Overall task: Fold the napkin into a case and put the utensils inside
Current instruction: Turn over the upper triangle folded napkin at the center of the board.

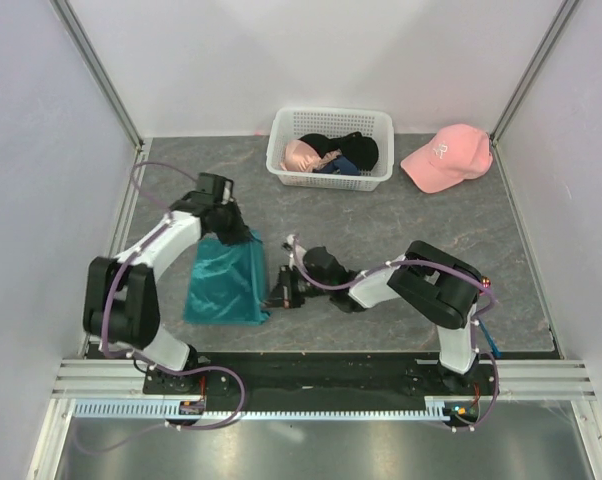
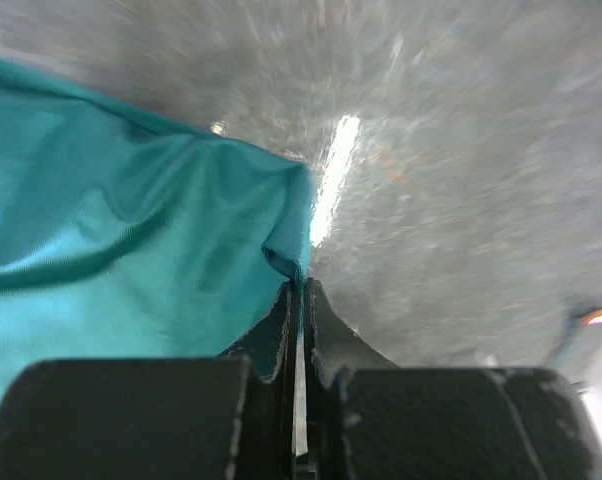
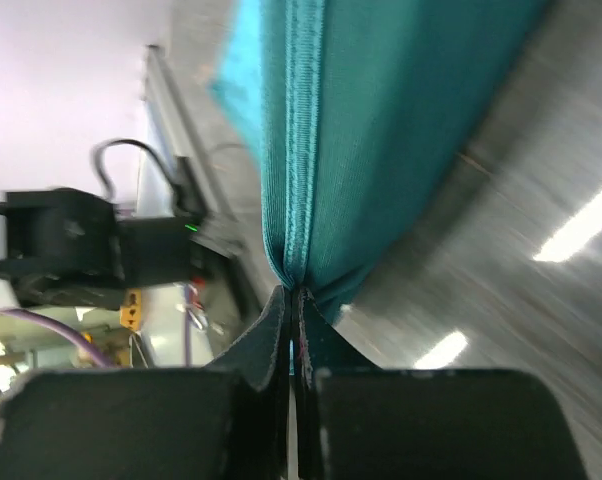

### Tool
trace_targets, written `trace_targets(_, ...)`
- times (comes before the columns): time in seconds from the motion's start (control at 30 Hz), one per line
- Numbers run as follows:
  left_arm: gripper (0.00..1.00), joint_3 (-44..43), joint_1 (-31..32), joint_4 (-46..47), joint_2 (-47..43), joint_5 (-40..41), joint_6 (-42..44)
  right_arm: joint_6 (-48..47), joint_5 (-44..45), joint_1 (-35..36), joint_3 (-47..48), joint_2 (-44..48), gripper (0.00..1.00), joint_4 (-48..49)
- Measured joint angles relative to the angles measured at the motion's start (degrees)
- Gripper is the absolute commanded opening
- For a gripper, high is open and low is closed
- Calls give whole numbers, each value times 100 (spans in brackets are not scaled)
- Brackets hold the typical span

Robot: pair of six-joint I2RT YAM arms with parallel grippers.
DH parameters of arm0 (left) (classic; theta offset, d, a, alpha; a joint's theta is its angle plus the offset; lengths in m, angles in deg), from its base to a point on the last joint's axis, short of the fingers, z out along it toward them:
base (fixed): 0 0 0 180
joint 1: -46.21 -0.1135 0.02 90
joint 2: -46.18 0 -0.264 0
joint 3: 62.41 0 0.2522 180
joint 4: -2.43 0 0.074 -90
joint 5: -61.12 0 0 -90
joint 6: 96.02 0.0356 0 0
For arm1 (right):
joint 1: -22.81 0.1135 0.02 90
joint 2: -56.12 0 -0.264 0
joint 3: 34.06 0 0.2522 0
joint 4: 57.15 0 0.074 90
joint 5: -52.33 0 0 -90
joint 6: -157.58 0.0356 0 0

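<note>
while both arms reach in over the grey table (image 1: 381, 230), the teal napkin (image 1: 224, 285) lies on its left half as a loosely folded rectangle, just in front of the left arm. the left gripper (image 1: 247, 239) is closed tight on the napkin's far right corner. the right gripper (image 1: 274, 298) is clamped on the near right corner, along the stitched hem. a white basket (image 1: 331, 113) holding dark clothes (image 1: 346, 150) and a pink cap (image 1: 444, 155) sit at the far edge, well apart from the napkin.
</note>
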Motion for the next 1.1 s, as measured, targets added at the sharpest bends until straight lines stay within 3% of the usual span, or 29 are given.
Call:
trace_targets(0.23,2,-4,1193,881,1137,199,-177,295,66,-404,-1762,520,0,944)
trace_targets(0.47,2,-382,1773,1244,1611,348,-306,199,160,-660,-2299,1099,0,879)
trace_targets(0.57,16,-520,1943,1307,1779,345,-315,76,221,-776,-2430,1180,8,682)
trace_targets(0.6,27,-568,1991,1322,1827,339,-317,13,234,-824,-2444,1213,15,542)
trace_targets(0.63,33,-608,2033,1346,1864,334,-321,-57,238,-881,-2465,1268,28,402)
trace_targets(0.67,40,-649,2061,1357,1884,330,-321,-149,240,-935,-2490,1344,33,232)
trace_targets(0.7,63,-699,2083,1388,1891,313,-326,-245,240,-988,-2514,1453,37,2)
trace_targets(0.77,73,-879,2087,1377,1886,208,-286,-466,262,-1086,-2531,1810,49,-481)
trace_targets(0.83,76,-1117,2083,1320,1862,103,-251,-776,389,-1211,-2500,2232,57,-1123)
trace_targets(0.93,76,-1215,2048,1248,1591,-9,-155,-1244,634,-1504,-2304,2653,59,-2039)
trace_targets(1.1,57,-1003,1766,922,610,-133,107,-1869,916,-2074,-1604,2509,59,-3075)
